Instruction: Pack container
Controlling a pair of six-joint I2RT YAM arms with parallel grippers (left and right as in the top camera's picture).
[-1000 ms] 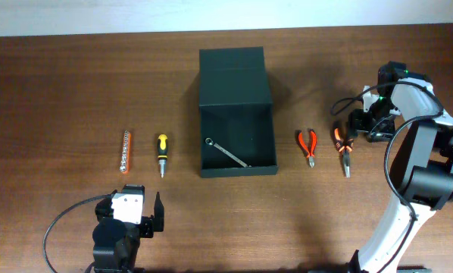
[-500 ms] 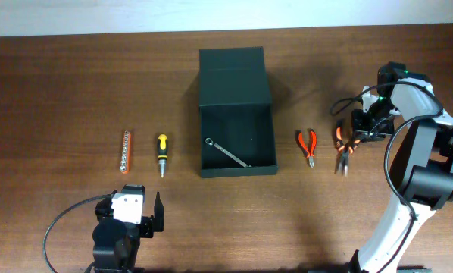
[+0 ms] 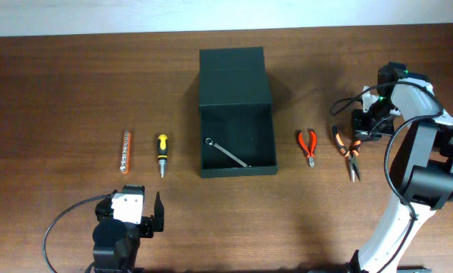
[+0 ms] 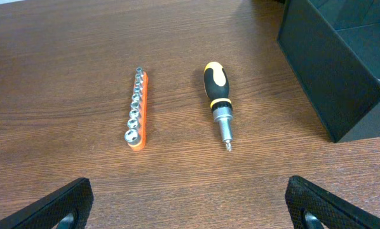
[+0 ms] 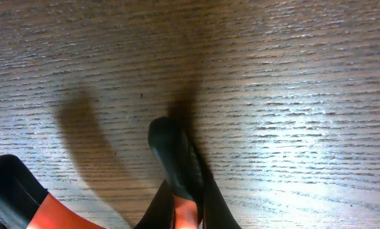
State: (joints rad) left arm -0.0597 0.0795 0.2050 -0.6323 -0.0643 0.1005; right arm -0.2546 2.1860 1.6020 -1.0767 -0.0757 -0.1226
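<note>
Right gripper is clamped on one handle of the long-nose pliers. The pliers' long axis is tilted, nose toward the near table edge and handles up at the claw. The container sits open mid-table, well to this claw's left past the red pliers, with a wrench inside. Left gripper is spread wide and holds nothing, so the carry leftward looks like the right arm's job.

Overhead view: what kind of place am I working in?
Probably a lab bench for robot trials: a wooden table, the screwdriver and long-nose pliers spaced in a neat row, an open container in the middle.
</note>
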